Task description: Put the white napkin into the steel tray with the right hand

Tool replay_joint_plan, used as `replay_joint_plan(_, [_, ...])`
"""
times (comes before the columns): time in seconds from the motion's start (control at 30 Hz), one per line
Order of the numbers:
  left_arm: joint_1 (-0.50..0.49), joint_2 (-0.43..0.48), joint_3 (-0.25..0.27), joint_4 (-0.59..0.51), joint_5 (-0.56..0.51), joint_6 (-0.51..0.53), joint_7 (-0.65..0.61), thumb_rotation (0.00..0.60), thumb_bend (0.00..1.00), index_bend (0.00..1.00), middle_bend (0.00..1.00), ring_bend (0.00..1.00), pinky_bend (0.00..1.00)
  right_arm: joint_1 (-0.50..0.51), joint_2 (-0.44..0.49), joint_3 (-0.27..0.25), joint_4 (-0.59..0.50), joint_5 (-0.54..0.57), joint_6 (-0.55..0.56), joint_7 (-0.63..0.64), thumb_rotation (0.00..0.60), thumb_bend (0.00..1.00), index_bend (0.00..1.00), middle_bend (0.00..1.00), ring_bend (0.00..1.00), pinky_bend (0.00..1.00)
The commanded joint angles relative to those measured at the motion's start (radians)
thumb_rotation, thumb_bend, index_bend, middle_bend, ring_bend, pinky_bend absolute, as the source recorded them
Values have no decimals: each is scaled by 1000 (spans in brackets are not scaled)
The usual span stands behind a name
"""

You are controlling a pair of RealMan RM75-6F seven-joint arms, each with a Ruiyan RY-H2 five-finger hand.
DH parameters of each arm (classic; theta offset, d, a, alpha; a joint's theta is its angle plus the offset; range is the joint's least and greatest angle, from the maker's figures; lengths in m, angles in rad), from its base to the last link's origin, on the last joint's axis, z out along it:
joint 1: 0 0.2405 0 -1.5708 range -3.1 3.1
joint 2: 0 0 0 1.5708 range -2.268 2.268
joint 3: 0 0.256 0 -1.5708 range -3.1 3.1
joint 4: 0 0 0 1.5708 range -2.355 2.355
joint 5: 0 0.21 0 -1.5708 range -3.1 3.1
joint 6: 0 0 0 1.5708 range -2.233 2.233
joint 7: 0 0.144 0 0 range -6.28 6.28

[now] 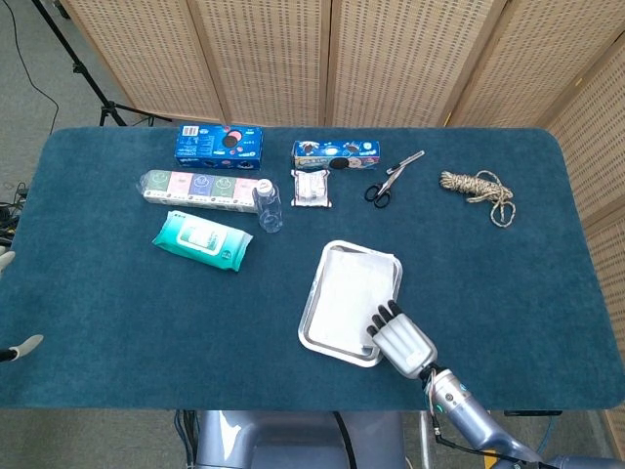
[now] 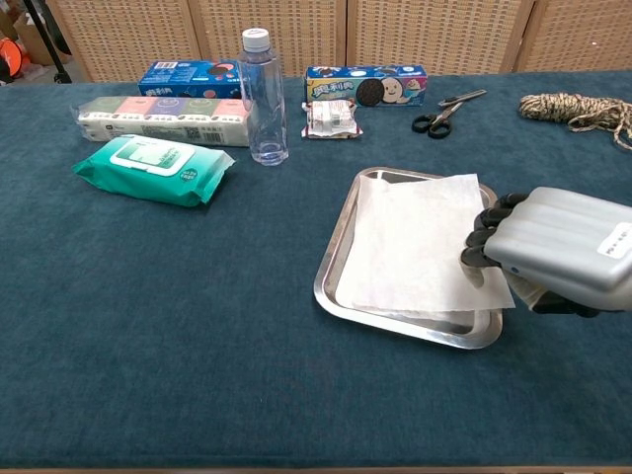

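The white napkin (image 1: pixel 352 289) (image 2: pixel 415 242) lies flat inside the steel tray (image 1: pixel 313 298) (image 2: pixel 332 265), its near right corner hanging over the rim. My right hand (image 1: pixel 401 338) (image 2: pixel 553 247) hovers at the tray's near right corner. Its dark fingertips (image 2: pixel 478 244) bend down onto the napkin's right edge, and nothing is gripped between them and the thumb. At the far left edge of the head view only pale tips of my left hand (image 1: pixel 20 347) show, off the table.
Along the back stand a water bottle (image 2: pixel 264 97), a green wipes pack (image 2: pixel 153 168), a tissue multipack (image 2: pixel 158 117), two cookie boxes (image 2: pixel 365 86), a small sachet (image 2: pixel 333 118), scissors (image 2: pixel 442 113) and a coil of rope (image 2: pixel 578 111).
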Motion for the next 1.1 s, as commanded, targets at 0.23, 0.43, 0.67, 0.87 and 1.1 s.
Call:
replay_joint_plan(0.23, [1,3,0,2,-1,0,-9,600,0,0,0,0,0,-7,-1,-12,1,34,-19,-37,600,1000,401,369,239,221])
replay_joint_plan(0.43, [0,2,0,1,0,0,-6,600,0,0,0,0,0,-18,-3,-26,-34,61,-22,-71,600,1000,401,369,239,222])
replay_joint_plan(0.67, [0,4,0,1,-1,0,-10,600,0,0,0,0,0,-48,-53,-25,-108,108,34,-179,600,1000,401,370,239,222])
replay_joint_plan(0.87, [1,8,0,7,1,1,-26,600,0,0,0,0,0,-65,-92,-11,-127,174,80,-267,600,1000,401,370,239,222])
replay_joint_plan(1.1, [3,12,0,11,1,3,-40,600,0,0,0,0,0,-67,-109,-4,-142,153,113,-256,600,1000,401,370,239,221])
